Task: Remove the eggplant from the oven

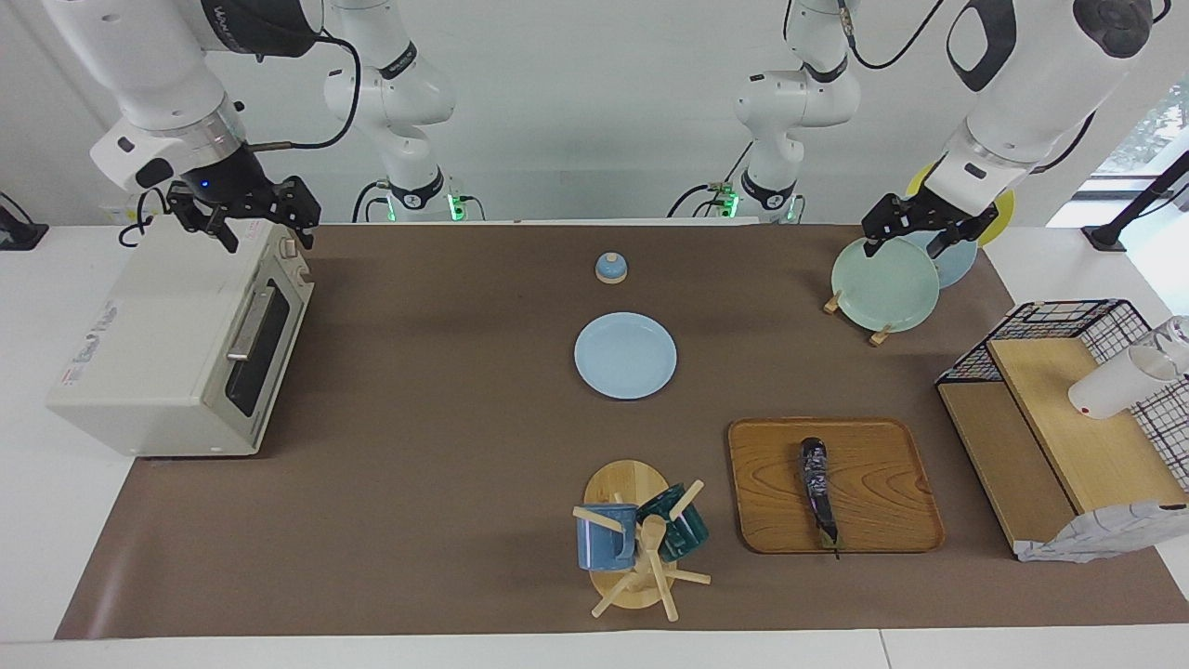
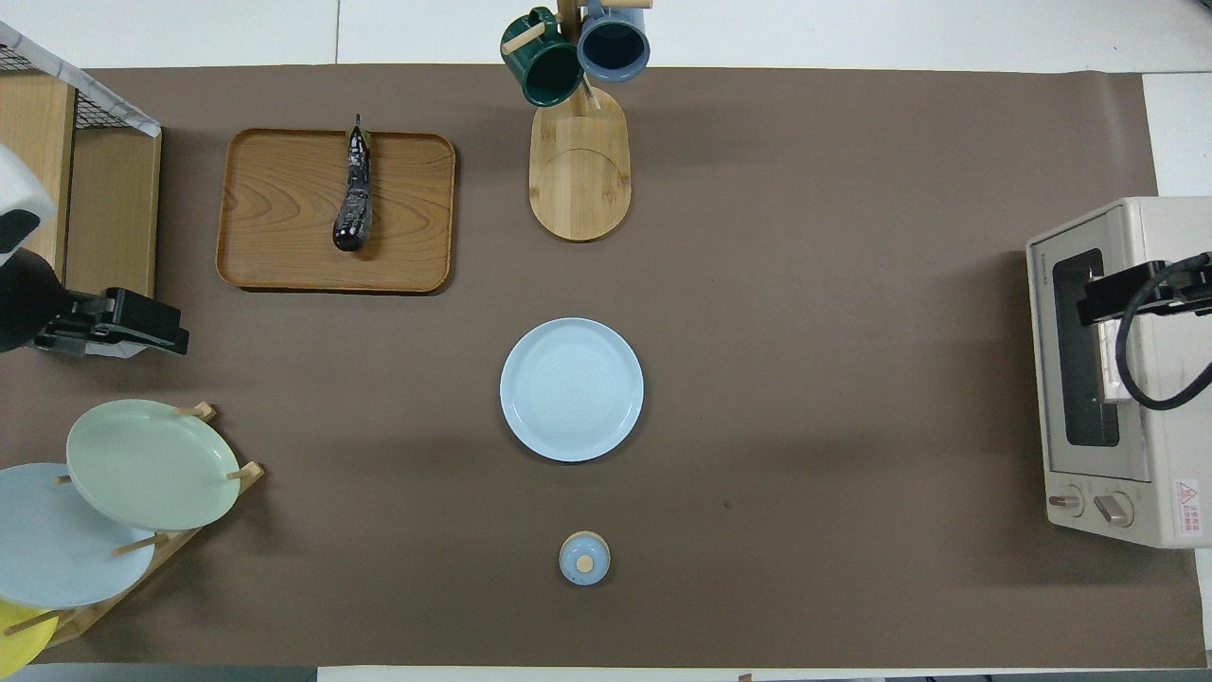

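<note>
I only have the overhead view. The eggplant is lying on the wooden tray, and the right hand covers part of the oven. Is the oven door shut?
Observer: Yes. In the facing view the oven door is shut, and nothing touches its silver handle.
Operator: So where is the right hand really?
Observer: The right hand hangs by the oven's top edge on the door side, fingers apart, holding nothing.
Operator: And the left hand?
Observer: The left hand is beside the green plate in the rack, also empty.
</note>
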